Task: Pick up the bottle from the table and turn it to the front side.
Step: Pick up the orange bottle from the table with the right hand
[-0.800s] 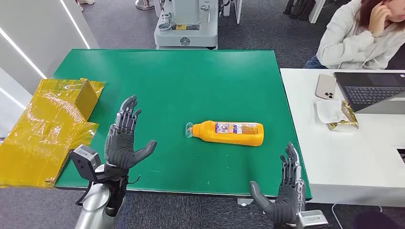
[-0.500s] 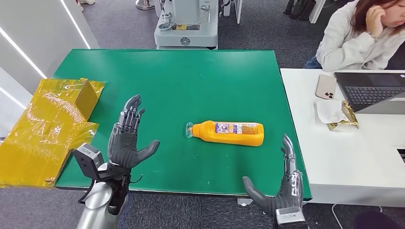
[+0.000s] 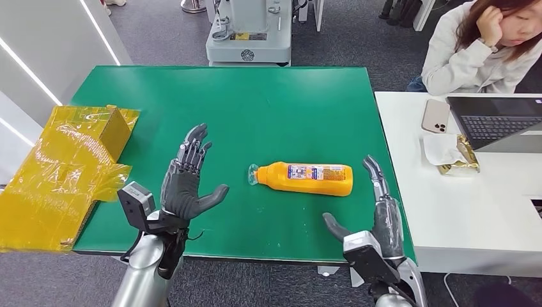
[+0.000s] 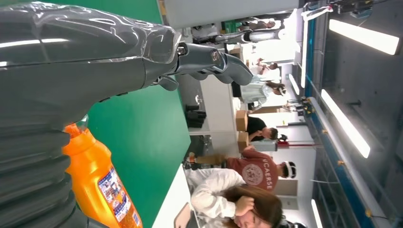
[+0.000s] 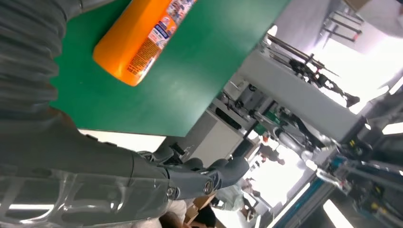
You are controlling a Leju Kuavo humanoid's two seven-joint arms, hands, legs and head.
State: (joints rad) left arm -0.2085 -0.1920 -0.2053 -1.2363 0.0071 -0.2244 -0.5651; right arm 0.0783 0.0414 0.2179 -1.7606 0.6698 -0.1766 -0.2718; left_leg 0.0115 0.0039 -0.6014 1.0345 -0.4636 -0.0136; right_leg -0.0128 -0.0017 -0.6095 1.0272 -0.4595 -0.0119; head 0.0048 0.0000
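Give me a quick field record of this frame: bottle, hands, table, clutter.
bottle: orange bottle lying on its side, cap toward the left hand, label up
left hand: open, over the table, apart from the bottle
right hand: open, near the bottle's base, not touching
table: green
clutter: yellow wrapped box at the table's left edge

Green counter (image 3: 255, 102), matte, rectangular. Near the middle, a little toward the right edge — orange bottle (image 3: 307, 178) lying on its side, clear cap pointing at the left edge, printed label facing up. At the left edge — yellow film-wrapped boxes (image 3: 64, 169), overhanging the near left corner. Butted against the right edge, a white counter (image 3: 473, 211) bearing a phone (image 3: 436, 116), a laptop (image 3: 498, 123), a crumpled wrapper (image 3: 455, 155).
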